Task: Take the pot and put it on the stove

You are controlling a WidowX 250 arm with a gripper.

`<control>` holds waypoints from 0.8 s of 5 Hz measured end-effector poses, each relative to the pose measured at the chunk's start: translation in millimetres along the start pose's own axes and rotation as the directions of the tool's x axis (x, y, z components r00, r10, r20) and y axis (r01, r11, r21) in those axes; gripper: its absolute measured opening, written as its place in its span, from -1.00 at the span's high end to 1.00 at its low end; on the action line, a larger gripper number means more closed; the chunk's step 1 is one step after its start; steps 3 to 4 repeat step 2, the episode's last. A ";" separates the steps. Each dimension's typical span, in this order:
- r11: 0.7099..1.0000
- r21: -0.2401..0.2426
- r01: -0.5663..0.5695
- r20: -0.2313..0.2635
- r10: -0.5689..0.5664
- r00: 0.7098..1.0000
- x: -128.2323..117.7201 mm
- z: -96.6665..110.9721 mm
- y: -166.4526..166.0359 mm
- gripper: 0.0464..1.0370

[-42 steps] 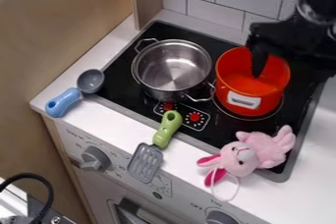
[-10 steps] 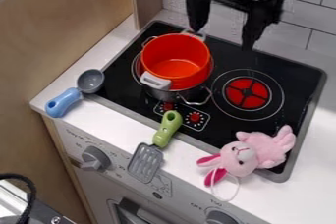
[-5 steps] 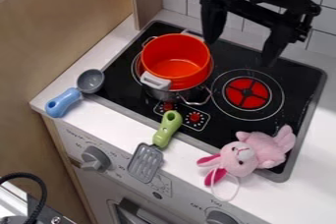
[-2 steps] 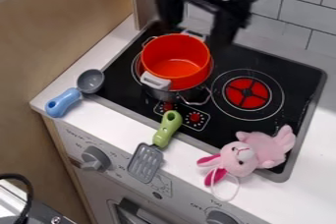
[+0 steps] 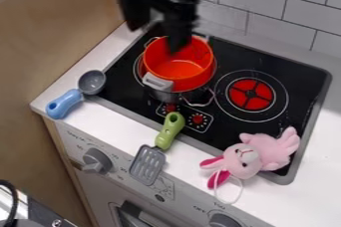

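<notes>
Jaws spread, the gripper [image 5: 158, 31] was held over the orange pot's rim [image 5: 150, 46], well apart from the stove's front edge [image 5: 206, 148].

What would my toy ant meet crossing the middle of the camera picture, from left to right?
Grey round scoop with a blue handle → round orange-red pot with grey handles → flat round red burner with a black cross.

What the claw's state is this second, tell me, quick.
Claw: open, its two fingers apart, holding nothing, at the orange pot.
</notes>
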State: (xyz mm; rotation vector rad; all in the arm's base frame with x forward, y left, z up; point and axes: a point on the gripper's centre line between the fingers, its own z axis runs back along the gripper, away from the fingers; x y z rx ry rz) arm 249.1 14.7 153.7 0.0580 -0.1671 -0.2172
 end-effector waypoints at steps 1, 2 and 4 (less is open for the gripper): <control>1.000 0.010 0.020 0.002 -0.020 1.000 -9.7 -3.3 16.5 -0.92; 1.000 0.011 0.019 -0.002 -0.019 1.000 -14.2 -5.5 23.2 -0.92; 1.000 0.011 0.019 -0.002 -0.019 1.000 -14.2 -5.5 23.2 -0.92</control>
